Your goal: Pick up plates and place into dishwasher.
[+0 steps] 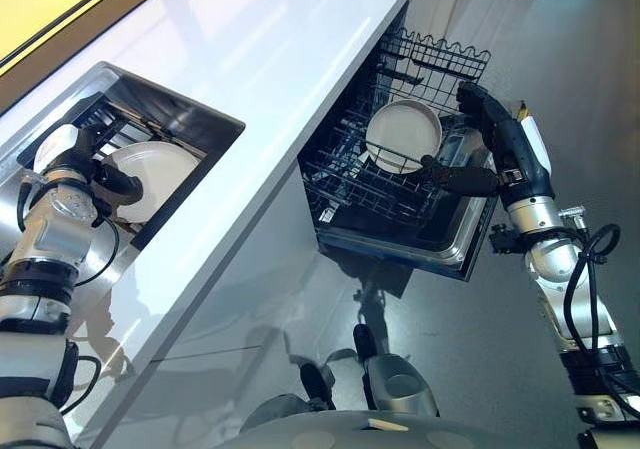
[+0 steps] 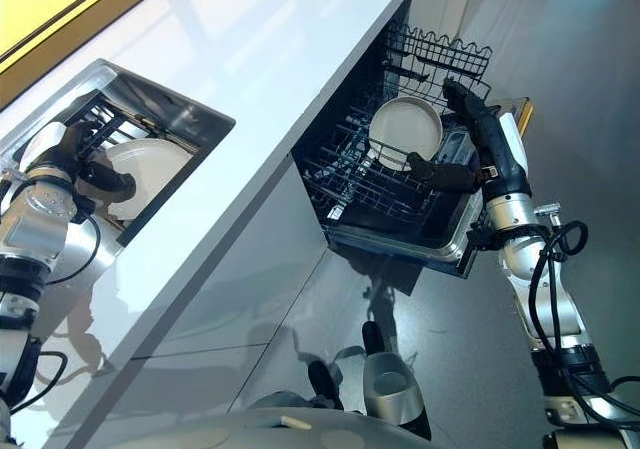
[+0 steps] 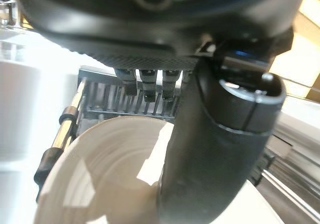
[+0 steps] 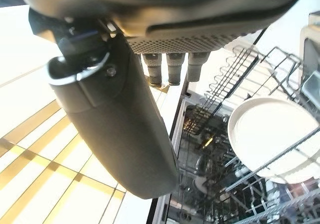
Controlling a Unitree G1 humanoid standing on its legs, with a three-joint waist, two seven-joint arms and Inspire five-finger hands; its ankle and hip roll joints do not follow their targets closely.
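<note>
Left wrist view shows left hand thumb across sink plate

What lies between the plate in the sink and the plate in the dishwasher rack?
Bare white countertop separates the sink plate from the rack plate, in both eye views.

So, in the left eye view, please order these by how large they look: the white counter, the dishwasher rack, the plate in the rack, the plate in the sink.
1. white counter
2. dishwasher rack
3. plate in the sink
4. plate in the rack
</note>
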